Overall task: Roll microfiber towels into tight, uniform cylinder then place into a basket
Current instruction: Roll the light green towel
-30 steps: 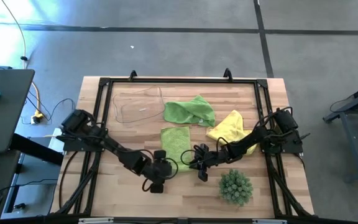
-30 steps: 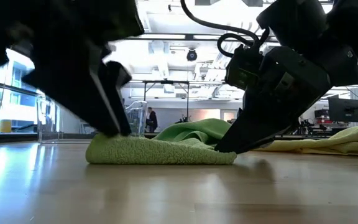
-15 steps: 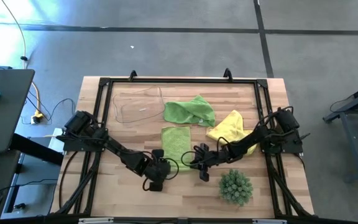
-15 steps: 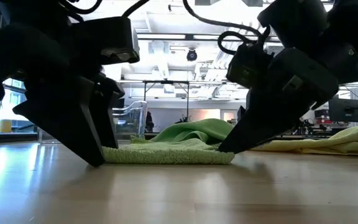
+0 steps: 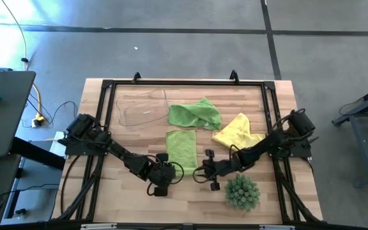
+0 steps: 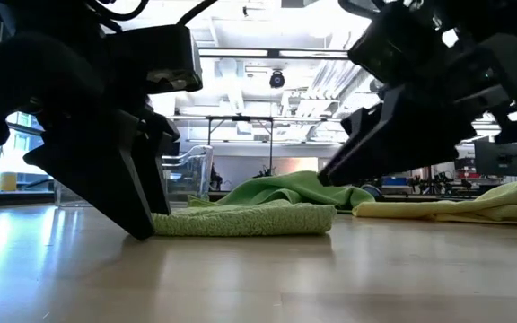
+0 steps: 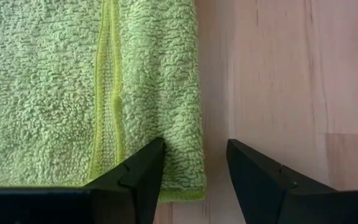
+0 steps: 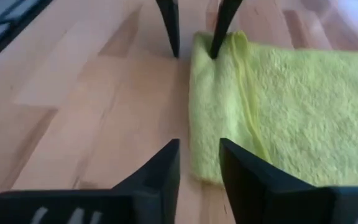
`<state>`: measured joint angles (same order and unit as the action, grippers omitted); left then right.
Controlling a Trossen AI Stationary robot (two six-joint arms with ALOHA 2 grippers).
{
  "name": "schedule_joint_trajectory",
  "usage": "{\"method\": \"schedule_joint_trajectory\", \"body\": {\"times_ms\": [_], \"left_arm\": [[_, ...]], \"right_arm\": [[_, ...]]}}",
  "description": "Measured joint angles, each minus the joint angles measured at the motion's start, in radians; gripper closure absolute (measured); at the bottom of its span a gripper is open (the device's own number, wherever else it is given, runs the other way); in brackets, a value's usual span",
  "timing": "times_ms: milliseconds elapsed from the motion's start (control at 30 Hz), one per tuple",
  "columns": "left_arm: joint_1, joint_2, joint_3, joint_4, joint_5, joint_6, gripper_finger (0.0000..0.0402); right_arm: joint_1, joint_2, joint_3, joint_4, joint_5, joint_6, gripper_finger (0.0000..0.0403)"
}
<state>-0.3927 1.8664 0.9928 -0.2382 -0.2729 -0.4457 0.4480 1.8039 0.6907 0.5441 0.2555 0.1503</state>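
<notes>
A lime green microfiber towel point(image 5: 181, 149) lies flat on the table, its near edge folded over into a narrow strip point(image 6: 240, 220). My left gripper point(image 5: 169, 171) point(image 7: 194, 155) is open at the towel's near left corner, its fingers either side of the towel's near edge. My right gripper point(image 5: 200, 172) point(image 8: 199, 152) is open and hangs just above the near right corner point(image 6: 326, 215), touching nothing. A second green towel point(image 5: 195, 115) lies crumpled farther back, with a yellow towel point(image 5: 237, 130) to its right. The clear basket point(image 5: 142, 107) stands at the far left. My left gripper has one fingertip point(image 7: 145, 158) down on the towel's folded near strip point(image 7: 179, 124), close to the left corner. The other fingertip point(image 7: 244, 158) stands over bare wood beside the towel. The fingers slant down from the near left. The towel lies flat on the table.
A spiky green ball plant point(image 5: 242, 191) sits near the front edge, right of my right gripper. A black frame point(image 5: 184, 83) runs round the tabletop. Bare wood lies along the near edge in front of the towel.
My right gripper has let go of the towel's near right corner, risen clear of it and rolled. My left gripper has come down at the towel's left end. The thick fold there has flattened.
</notes>
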Motion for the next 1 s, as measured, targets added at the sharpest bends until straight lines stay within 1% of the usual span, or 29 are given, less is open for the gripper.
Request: {"method": "schedule_joint_trajectory", "body": {"times_ms": [167, 233, 300, 400, 533, 667, 800, 1000], "left_arm": [[0.000, 0.000, 0.000, 0.003, 0.000, -0.003, 0.0236], [0.000, 0.000, 0.000, 0.003, 0.000, -0.018, 0.0236], [0.000, 0.000, 0.000, 0.003, 0.000, -0.028, 0.0236], [0.000, 0.000, 0.000, 0.004, 0.000, -0.051, 0.0236], [0.000, 0.000, 0.000, 0.005, 0.000, -0.059, 0.0236], [0.000, 0.001, 0.000, 0.006, 0.000, -0.060, 0.0236], [0.000, 0.001, 0.000, 0.007, 0.000, -0.045, 0.0236], [0.000, -0.001, 0.000, -0.010, 0.000, -0.007, 0.0237]], "right_arm": [[0.000, 0.036, 0.000, 0.046, -0.001, -0.025, 0.0241], [-0.001, 0.050, 0.001, 0.061, -0.015, -0.078, 0.0230], [0.000, 0.065, 0.002, 0.066, -0.017, -0.124, 0.0227], [-0.004, 0.086, 0.002, 0.066, -0.020, -0.152, 0.0234], [-0.018, 0.124, 0.003, 0.071, -0.023, -0.158, 0.0254], [-0.028, 0.160, 0.035, 0.079, -0.020, -0.156, 0.0270], [-0.027, 0.181, 0.053, 0.074, 0.011, -0.147, 0.0274], [-0.027, 0.183, 0.054, 0.025, 0.024, -0.007, 0.0278]]}}
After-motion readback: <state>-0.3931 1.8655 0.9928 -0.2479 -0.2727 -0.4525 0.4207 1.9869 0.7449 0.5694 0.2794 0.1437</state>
